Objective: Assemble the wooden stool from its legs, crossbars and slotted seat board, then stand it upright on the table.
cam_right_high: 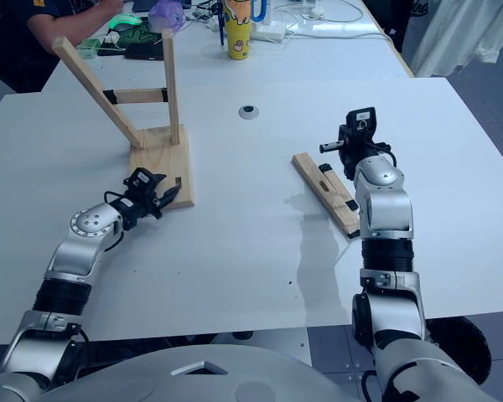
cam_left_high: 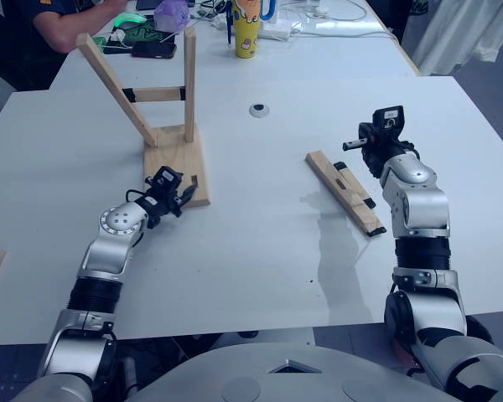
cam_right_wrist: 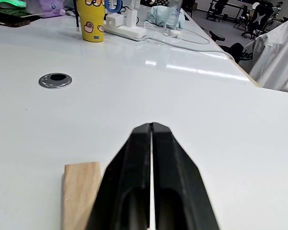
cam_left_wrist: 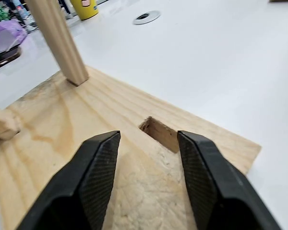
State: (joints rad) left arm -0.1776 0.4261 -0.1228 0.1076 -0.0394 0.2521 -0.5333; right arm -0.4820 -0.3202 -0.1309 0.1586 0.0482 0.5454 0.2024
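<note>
A flat oblong wooden seat board lies on the big white table, toward the table's left side and about halfway to its far edge. Two long wooden legs stick up from it. One leg stands straight, and the other leg leans toward the far left corner. A short dark-ended crossbar joins them partway up.

The left claw is open, with nothing in it. It sits low over the near corner of the seat board. Between its two black fingers you can see a small square slot cut into the wood.

A long flat wooden strip lies on the right side of the table, well apart from the seat board. The right claw is pressed shut and holds nothing. It is well above the table, to the right of the far end of that strip.

A small round grey hole cover sits in the table between the two. A yellow cup stands on the next table, behind the far edge.
</note>
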